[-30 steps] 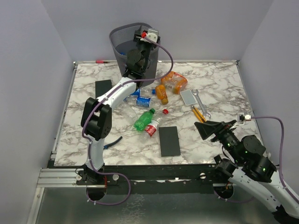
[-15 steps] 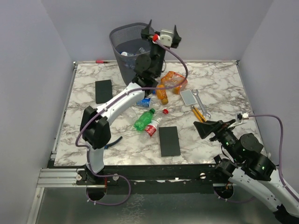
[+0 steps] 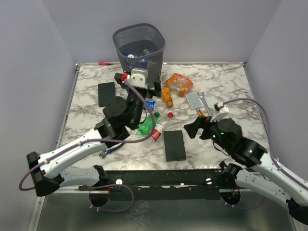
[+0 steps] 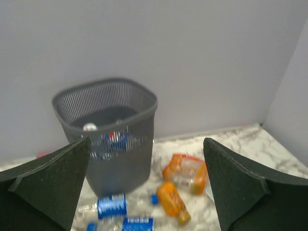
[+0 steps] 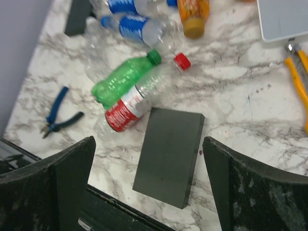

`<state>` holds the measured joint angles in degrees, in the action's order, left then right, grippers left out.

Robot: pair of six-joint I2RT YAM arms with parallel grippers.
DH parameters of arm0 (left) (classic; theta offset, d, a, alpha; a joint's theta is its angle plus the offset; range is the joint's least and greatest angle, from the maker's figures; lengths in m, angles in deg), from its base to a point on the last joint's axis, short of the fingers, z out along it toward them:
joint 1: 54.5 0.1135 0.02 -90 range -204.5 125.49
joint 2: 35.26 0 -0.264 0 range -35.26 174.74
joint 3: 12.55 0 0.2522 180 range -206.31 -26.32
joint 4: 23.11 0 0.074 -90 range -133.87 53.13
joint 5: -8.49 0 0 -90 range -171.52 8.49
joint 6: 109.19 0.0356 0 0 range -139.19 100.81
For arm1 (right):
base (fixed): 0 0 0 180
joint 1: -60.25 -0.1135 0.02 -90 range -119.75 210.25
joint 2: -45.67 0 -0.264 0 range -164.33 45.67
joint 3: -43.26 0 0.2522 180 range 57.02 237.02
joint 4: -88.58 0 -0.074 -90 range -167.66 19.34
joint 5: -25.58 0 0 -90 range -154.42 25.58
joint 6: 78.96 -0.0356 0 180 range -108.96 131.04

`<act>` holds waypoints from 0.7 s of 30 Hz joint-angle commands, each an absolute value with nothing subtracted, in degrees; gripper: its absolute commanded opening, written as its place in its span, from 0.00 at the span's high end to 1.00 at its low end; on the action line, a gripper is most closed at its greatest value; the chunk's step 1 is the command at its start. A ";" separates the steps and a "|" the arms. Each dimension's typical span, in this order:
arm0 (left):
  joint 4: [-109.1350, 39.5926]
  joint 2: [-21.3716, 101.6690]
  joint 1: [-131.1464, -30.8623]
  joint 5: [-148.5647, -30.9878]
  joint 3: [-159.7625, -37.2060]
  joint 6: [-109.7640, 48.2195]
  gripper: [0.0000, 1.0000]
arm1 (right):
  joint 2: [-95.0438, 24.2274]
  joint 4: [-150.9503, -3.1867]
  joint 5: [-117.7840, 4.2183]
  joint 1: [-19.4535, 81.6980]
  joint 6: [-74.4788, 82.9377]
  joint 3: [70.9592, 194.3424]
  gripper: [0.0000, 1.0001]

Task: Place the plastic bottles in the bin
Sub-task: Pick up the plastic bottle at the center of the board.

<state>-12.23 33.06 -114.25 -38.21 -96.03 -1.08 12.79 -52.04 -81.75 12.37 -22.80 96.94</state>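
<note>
Left gripper [image 4: 147, 159]: spread wide, empty, with the bin [image 4: 130, 154] straight ahead.
Right gripper [image 5: 148, 144]: spread wide, empty.
Green bottle [image 5: 122, 77]: lay just ahead, toward its left finger, touching the red-labelled bottle [image 5: 130, 108].
Handling: probably light, thin-walled, slippery and roll-prone; pinch mid-body.

Left pincer [image 4: 147, 140]: bin [image 4: 130, 149] stands ahead, a little left, backed on the wall [image 4: 202, 57]. Several bottles [image 4: 115, 140] lie inside it. Two more bottles [image 4: 111, 206] lie on the table [image 4: 240, 139] at the bin's foot, with another bottle [image 4: 171, 202] to their right.

Right pincer [image 5: 149, 139]: slab [image 5: 168, 159] lies directly beneath. Bottle pair [image 5: 126, 91] lies ahead-left of the slab, side by side, touching. Pliers [image 5: 57, 115] far left. Hand tool [image 5: 298, 72] far right.
</note>
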 commanded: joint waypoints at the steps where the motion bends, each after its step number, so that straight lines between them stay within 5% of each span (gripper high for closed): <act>1: -37.78 24.02 -114.02 -38.96 -83.43 -21.72 0.01 | 0.63 -53.11 -79.55 12.52 -26.38 97.63 0.04; 9: -38.72 12.53 -113.48 -44.72 -63.07 -33.97 0.01 | -14.04 -69.51 -77.63 12.69 -34.67 95.79 0.09; 21: -35.77 9.49 -113.22 -42.34 -56.43 -37.56 0.01 | -35.63 -81.55 -66.33 13.49 -52.58 99.23 0.13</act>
